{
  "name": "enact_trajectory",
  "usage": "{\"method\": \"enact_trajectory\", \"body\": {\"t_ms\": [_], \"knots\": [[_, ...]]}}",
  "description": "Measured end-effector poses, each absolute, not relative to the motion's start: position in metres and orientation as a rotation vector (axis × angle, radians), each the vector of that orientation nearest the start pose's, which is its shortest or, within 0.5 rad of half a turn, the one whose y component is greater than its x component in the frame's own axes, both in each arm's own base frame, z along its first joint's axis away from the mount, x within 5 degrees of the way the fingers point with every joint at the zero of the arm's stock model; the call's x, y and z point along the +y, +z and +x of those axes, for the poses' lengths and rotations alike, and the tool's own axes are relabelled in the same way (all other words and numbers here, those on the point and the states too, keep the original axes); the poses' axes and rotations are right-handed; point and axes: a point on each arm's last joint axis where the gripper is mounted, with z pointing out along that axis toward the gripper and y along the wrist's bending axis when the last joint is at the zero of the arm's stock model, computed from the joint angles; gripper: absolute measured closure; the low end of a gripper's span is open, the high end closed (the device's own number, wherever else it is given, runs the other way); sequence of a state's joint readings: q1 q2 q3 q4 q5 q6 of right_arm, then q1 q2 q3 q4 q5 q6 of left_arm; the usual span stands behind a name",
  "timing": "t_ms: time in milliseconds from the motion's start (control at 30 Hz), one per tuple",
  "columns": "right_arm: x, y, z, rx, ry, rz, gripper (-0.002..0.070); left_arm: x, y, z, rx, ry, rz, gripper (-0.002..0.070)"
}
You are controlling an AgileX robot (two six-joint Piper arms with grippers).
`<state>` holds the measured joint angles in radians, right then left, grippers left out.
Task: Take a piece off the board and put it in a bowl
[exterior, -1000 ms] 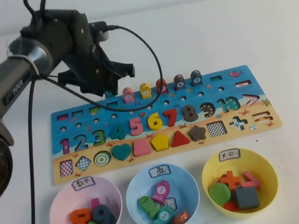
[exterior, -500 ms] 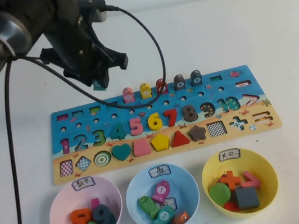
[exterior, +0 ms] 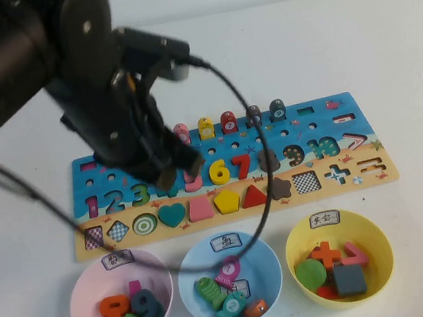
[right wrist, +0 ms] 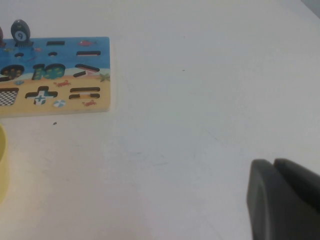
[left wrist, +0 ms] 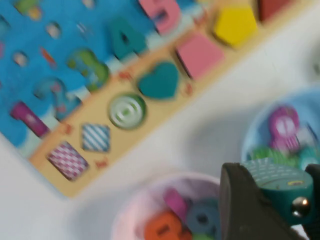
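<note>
The left gripper (left wrist: 280,192) is clamped on the teal fish peg (left wrist: 277,181), carried clear of the puzzle board (exterior: 375,177) so it can drop into the light blue bowl (exterior: 187,271) just ahead. A second ago it was at the board's far edge; now it hangs over the near rows. The right gripper (right wrist: 282,200), fingers together, sits parked far right.

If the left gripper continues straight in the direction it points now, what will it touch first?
Probably the pink round plastic bowl or the bare white table beside it. The left gripper, shut on the small teal wooden fish peg, points down between that and the light blue round plastic bowl; depth is unclear.
</note>
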<state>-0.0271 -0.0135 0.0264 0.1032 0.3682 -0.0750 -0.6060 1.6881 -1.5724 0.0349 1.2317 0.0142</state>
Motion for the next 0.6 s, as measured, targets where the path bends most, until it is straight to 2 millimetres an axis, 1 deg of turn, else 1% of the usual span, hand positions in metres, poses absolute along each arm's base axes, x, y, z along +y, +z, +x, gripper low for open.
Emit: {"method": "enact_trajectory", "body": {"t_ms": [100, 133, 267, 400, 500, 600], "knots": [[0.002, 0.172, 0.053, 1.863, 0.033, 0.021, 0.0694, -0.188, 0.320, 0.267, 2.700, -0.134, 1.017, 0.0476], [0.002, 0.172, 0.053, 1.863, 0.033, 0.021, 0.0694, -0.185, 0.313, 0.260, 2.713, -0.153, 1.068, 0.0476], [0.002, 0.172, 0.053, 1.863, 0.033, 0.021, 0.0694, -0.184, 0.291, 0.243, 2.724, -0.241, 1.268, 0.0476], [0.002, 0.172, 0.053, 1.862, 0.034, 0.022, 0.0694, -0.190, 0.280, 0.240, 2.680, -0.290, 1.326, 0.0476], [0.002, 0.172, 0.053, 1.862, 0.034, 0.022, 0.0694, -0.201, 0.276, 0.240, 2.612, -0.302, 1.389, 0.0476], [0.002, 0.172, 0.053, 1.862, 0.034, 0.022, 0.0694, -0.214, 0.267, 0.238, 2.577, -0.303, 1.460, 0.0476]]}}
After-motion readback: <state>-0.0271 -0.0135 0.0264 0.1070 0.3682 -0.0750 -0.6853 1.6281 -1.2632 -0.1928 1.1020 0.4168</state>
